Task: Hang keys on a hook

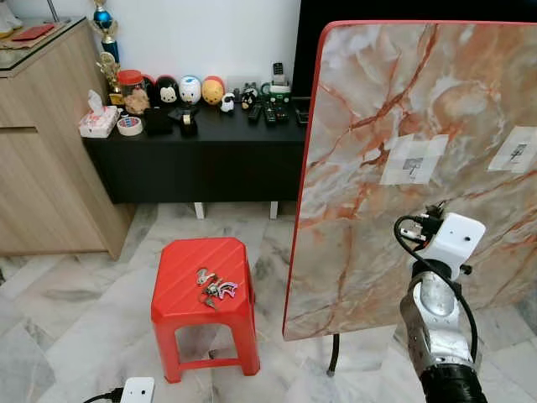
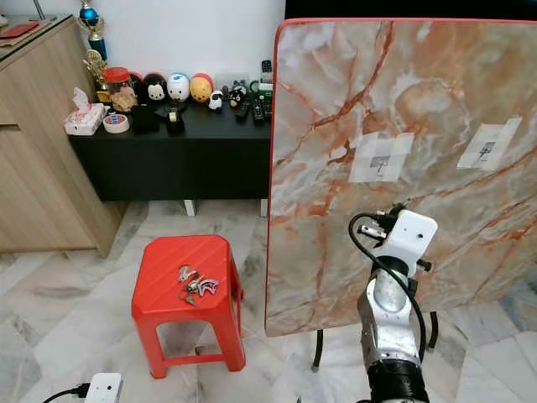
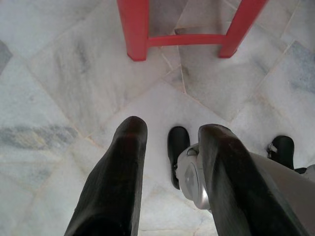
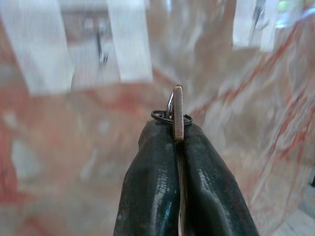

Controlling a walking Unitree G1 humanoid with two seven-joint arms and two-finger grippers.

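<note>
My right gripper [image 4: 178, 135] is shut on a key [image 4: 177, 110] with a small ring through it, held edge-on. It points at the upright marble board [image 1: 419, 101] from close by. Ahead of it a small hook [image 4: 101, 46] sits under pale tape. From the head, that hook [image 1: 414, 163] and a second taped hook [image 1: 516, 152] show on the board above my raised right wrist [image 1: 449, 239]. Another bunch of keys [image 1: 215, 287] lies on the red stool [image 1: 180, 290]. My left gripper [image 3: 170, 142] hangs open over the floor near the stool's legs [image 3: 135, 29].
A black low cabinet [image 1: 201, 159] with toys and remotes stands at the back, a wooden cabinet [image 1: 42, 159] to the left. The white housing of my left gripper is above the marble floor by the stool. The board's thin stand [image 1: 334, 353] reaches the floor beside my right arm.
</note>
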